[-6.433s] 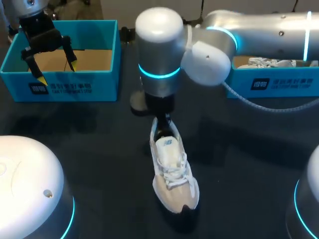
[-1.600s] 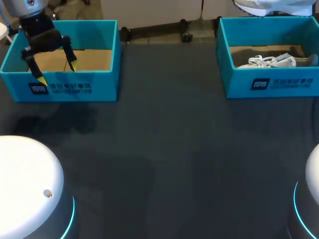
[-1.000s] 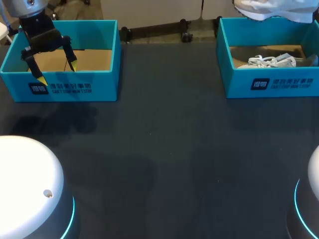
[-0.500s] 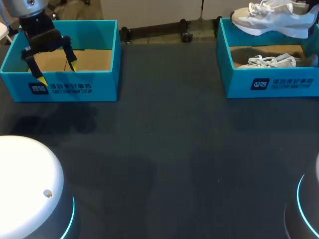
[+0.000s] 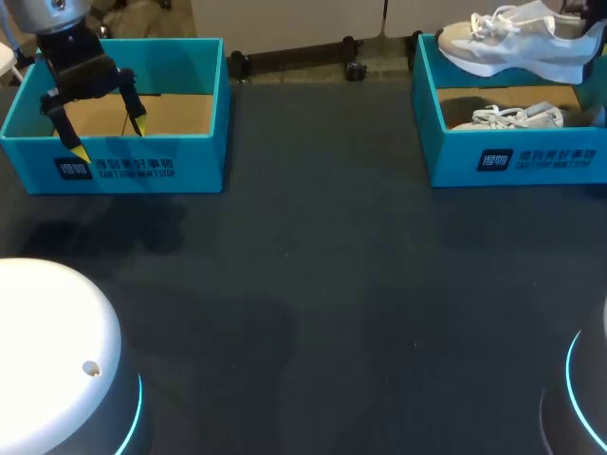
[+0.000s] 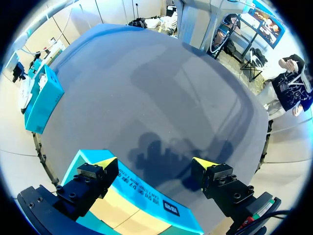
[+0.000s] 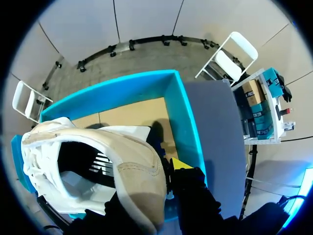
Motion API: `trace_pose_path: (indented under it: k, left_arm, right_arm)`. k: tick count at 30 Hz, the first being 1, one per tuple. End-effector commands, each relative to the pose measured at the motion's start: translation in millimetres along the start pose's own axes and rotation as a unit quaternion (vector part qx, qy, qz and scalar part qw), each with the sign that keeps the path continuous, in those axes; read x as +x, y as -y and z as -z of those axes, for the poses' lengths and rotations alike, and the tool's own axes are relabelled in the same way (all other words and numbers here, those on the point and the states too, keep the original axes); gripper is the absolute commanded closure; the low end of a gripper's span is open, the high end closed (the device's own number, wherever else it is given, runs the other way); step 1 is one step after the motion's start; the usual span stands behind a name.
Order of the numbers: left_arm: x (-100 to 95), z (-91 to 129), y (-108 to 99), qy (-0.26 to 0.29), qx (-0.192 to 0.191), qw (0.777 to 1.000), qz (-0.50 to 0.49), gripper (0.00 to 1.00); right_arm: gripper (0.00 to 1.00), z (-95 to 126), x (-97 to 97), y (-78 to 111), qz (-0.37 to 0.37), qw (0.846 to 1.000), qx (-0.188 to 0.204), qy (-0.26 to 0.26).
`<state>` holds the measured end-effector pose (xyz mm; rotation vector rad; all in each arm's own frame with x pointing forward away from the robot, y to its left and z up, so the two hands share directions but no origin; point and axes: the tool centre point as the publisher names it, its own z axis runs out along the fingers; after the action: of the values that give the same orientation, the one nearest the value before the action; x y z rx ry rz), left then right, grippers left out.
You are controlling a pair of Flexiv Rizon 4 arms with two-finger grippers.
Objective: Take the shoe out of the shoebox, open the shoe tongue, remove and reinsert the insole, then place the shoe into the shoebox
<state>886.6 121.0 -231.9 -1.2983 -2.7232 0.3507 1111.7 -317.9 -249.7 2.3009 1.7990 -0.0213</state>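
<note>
Apparently the last step: right jaws grasp the white lace-up sneaker (image 5: 517,47) over the teal cardboard shoebox (image 5: 517,156); lowering it inside should follow; left jaws released.

The shoe (image 5: 520,49) looks of pale cloth and suede, the shoebox (image 5: 517,156) matt teal card, the table (image 5: 313,284) dull.

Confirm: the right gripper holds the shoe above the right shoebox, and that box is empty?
Wrong on the box. The right gripper holds the shoe above the right shoebox, but a second shoe lies inside it, as the head view shows.
</note>
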Motion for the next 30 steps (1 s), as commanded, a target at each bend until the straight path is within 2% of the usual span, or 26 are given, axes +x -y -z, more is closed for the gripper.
trace_pose_path:
  k: [1, 7, 14, 30]
  left_arm:
    - [0.1, 0.5, -0.1, -0.001, -0.001, 1.0, 0.0, 0.0]
    - [0.1, 0.5, -0.1, -0.001, -0.001, 1.0, 0.0, 0.0]
    - [0.1, 0.5, -0.1, -0.001, -0.001, 1.0, 0.0, 0.0]
    - [0.1, 0.5, -0.1, -0.001, -0.001, 1.0, 0.0, 0.0]
  right_arm:
    - [1.0, -6.6, -1.4, 9.4, 0.002, 1.0, -0.007, 0.001]
    - [1.0, -17.8, -3.9, 14.9, 0.002, 1.0, -0.006, 0.001]
    - [1.0, -21.9, -4.6, 12.8, 0.009, 1.0, -0.01, 0.008]
    - [1.0, -36.1, -5.9, -16.2, 0.026, 0.999, -0.029, 0.009]
